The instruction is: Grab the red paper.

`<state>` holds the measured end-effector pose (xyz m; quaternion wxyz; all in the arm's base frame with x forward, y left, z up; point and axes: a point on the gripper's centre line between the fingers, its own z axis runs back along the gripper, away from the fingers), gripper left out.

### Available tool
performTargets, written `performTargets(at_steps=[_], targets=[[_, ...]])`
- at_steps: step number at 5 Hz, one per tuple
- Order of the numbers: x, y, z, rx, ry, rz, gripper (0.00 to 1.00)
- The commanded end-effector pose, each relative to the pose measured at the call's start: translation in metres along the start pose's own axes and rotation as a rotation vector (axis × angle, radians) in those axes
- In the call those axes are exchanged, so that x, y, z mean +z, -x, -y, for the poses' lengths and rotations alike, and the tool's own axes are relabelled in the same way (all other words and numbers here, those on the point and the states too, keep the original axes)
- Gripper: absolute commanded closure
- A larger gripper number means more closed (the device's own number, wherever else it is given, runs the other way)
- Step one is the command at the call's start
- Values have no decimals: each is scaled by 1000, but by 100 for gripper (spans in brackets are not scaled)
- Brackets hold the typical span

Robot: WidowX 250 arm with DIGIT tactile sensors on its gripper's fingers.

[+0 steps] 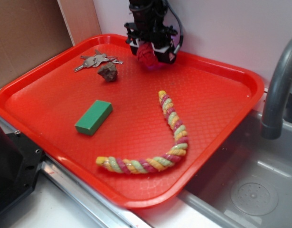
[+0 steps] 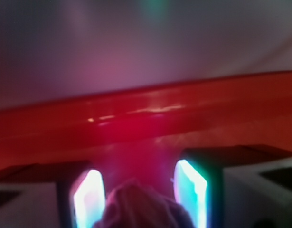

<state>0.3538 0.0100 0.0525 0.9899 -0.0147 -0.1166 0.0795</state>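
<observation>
Arm reaching straight down over the far edge of the red tray point(image 1: 51, 104) | fingers point(image 2: 89, 197) pinching the red paper point(image 1: 146, 55) between them | paper hanging just above the tray's far side

It looked like a toy kitchen set up as a robot test bench: a grey sink basin point(image 1: 250, 190) with a curved faucet point(image 1: 278, 90), a red plastic tray point(image 1: 221, 118) beside it, and cardboard point(image 1: 22, 38) propped behind.
</observation>
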Motion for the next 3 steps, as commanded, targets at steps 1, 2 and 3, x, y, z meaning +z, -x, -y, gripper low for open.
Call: performTargets(at_steps=[1,2,3], targets=[[146,36,31,-152,114,167,100],[203,50,41,-160,118,107,100],[201,54,40,-111,172,-8,100]])
